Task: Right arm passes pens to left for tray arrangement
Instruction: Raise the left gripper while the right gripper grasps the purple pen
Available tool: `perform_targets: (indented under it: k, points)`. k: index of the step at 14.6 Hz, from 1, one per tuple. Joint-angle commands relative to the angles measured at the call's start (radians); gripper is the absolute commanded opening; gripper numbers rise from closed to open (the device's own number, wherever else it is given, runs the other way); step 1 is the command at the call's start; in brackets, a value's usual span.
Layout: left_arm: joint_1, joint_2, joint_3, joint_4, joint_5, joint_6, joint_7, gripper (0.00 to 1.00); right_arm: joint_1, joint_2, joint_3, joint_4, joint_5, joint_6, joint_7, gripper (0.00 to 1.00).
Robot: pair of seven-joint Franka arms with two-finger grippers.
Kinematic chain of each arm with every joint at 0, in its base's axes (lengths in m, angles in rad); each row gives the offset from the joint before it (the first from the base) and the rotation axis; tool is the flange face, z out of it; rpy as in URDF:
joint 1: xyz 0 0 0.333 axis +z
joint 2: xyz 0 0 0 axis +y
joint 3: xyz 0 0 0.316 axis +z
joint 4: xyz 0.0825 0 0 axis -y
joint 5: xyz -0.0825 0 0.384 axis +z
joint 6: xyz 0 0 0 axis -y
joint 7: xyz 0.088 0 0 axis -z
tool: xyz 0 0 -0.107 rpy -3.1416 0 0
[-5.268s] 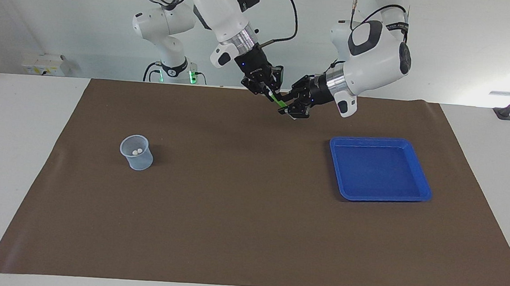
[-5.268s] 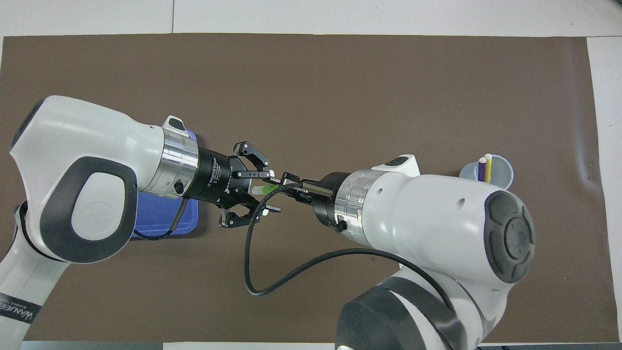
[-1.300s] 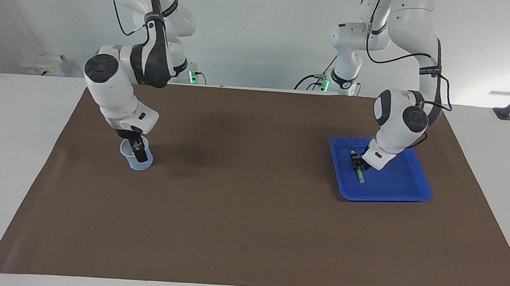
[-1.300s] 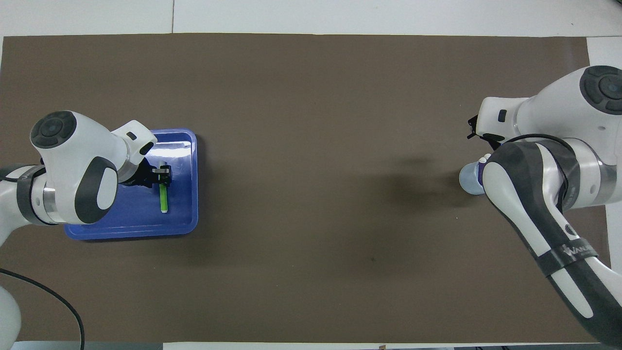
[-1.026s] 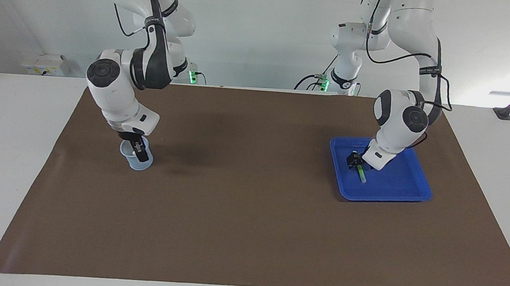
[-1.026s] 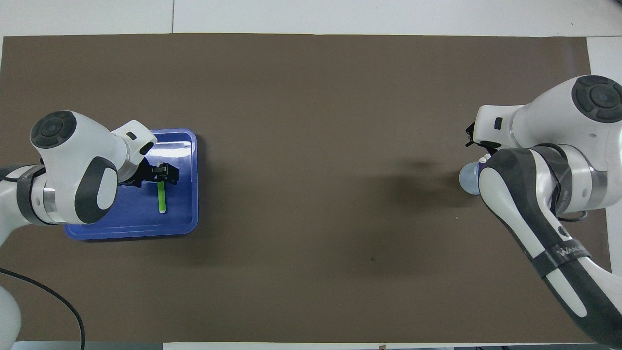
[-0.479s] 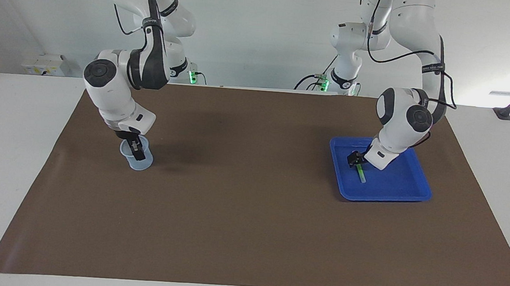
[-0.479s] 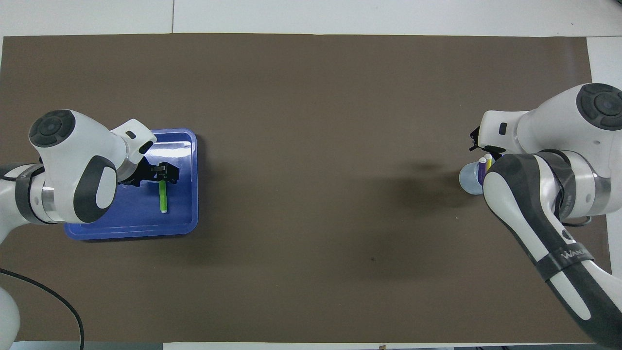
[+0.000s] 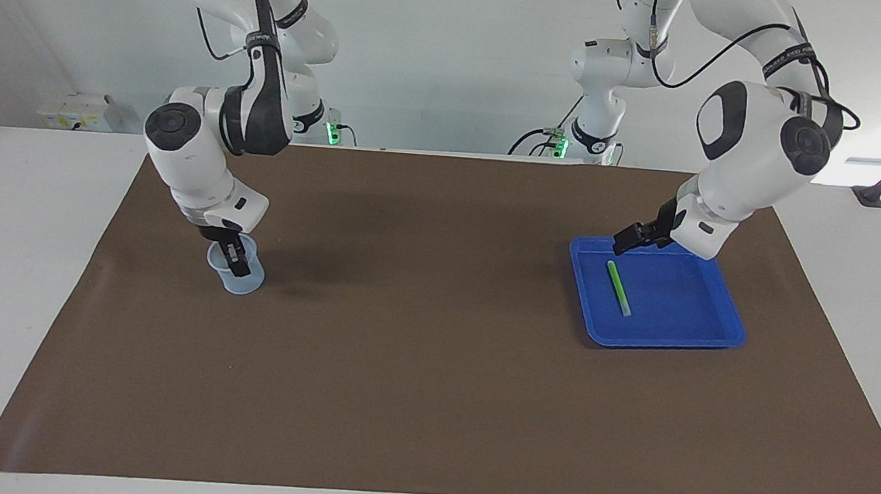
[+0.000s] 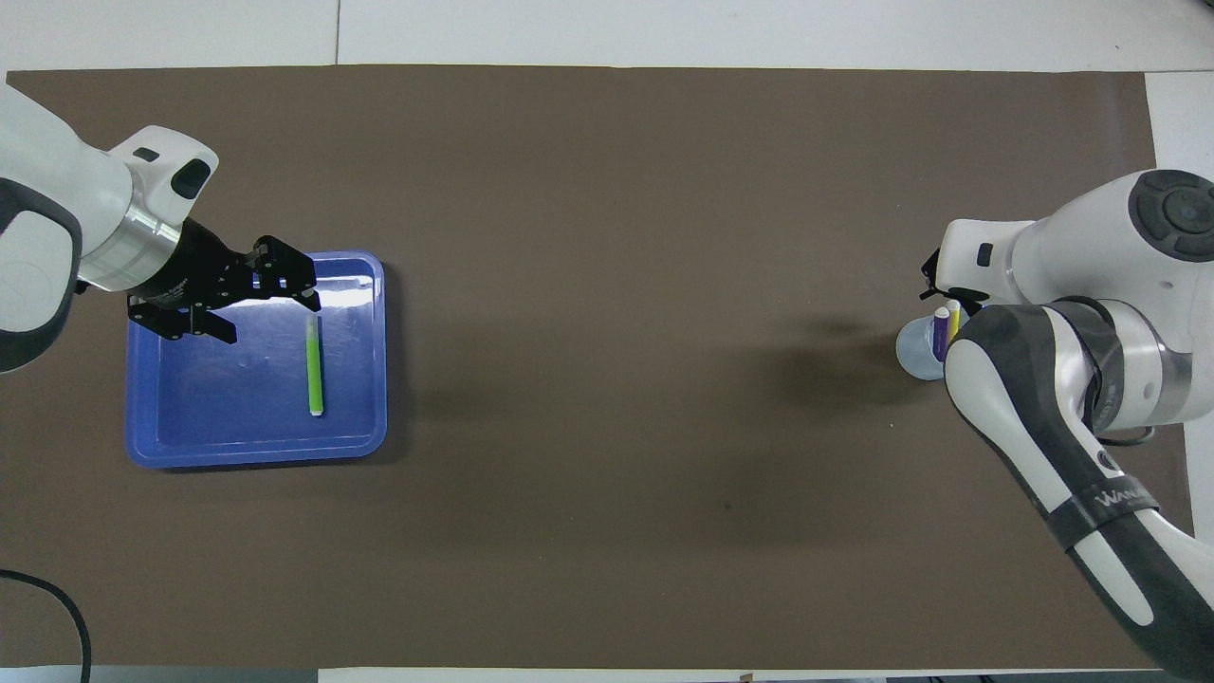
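The left claw (image 9: 625, 240) hangs tilted and wide over the tray (image 9: 713, 337); the right claw (image 9: 235, 257) points down into the cup (image 9: 248, 281), its opening unclear.

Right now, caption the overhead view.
Green pen lies in blue tray; open left gripper above; right gripper at cup.

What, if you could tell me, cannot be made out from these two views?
- Right claw at the cup: the facing view is too distant to show its fingers, and its own arm hides it overhead.
- Purple pen and yellow pen: only the tops show overhead; the arm covers the rest.
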State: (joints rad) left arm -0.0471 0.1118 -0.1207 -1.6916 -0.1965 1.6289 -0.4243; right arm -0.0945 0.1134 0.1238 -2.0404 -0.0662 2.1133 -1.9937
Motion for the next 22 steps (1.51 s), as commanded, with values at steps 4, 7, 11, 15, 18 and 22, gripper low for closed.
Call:
perform_targets:
  k: [4, 7, 11, 15, 18, 22]
  points:
    - [-0.062, -0.112, -0.023, -0.005, -0.069, -0.054, -0.269, 1.0, -0.014, -0.032, 0.01, -0.044, 0.002, 0.031, -0.017, 0.69]
    - [-0.066, -0.123, -0.025, -0.007, -0.103, -0.054, -0.304, 1.0, -0.014, -0.032, 0.01, -0.044, 0.002, 0.025, -0.01, 0.69]
    - [-0.079, -0.135, -0.025, -0.007, -0.129, -0.046, -0.387, 1.0, -0.016, -0.032, 0.008, -0.041, 0.002, 0.017, 0.001, 0.61]
    - [-0.082, -0.135, -0.023, -0.007, -0.135, -0.041, -0.389, 1.0, -0.017, -0.032, 0.008, -0.038, 0.002, 0.013, 0.004, 0.51]
    - [-0.079, -0.135, -0.023, -0.007, -0.147, -0.041, -0.396, 1.0, -0.019, -0.032, 0.008, -0.032, 0.003, -0.001, 0.004, 0.49]
    - [-0.071, -0.135, -0.023, -0.007, -0.193, -0.04, -0.45, 1.0, -0.021, -0.031, 0.008, -0.027, 0.009, -0.013, 0.006, 0.49]
